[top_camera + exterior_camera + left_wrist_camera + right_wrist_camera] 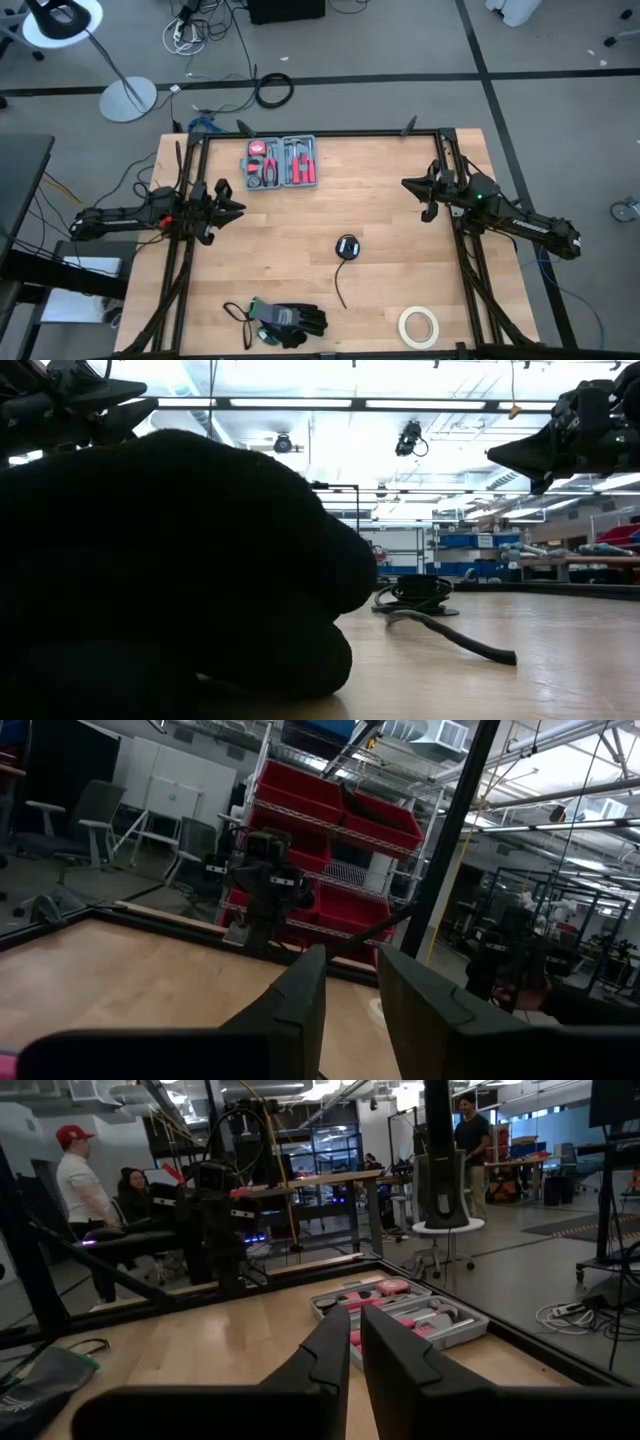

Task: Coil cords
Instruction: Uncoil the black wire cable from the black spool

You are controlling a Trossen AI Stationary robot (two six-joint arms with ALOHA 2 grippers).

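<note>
At the surface's left edge the left gripper [238, 208] hangs empty above the wood, its fingers [300, 1000] parted by a narrow gap. Near the middle lies the cord [346, 247], a small round coil with a loose tail trailing toward the front edge. By the right edge the right gripper [408, 184] hovers empty, fingers [335, 1350] nearly together.

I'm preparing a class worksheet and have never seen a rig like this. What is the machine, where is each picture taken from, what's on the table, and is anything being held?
Two dark robot arms work at a wooden table. One camera looks down from above, one sits at table height, one rides each wrist. The left claw is open; the right claw is shut; both hold nothing. On the table: a thin black cord in a small round coil with a loose tail, a grey tray of red-handled tools, black gloves and a pale tape roll.
</note>
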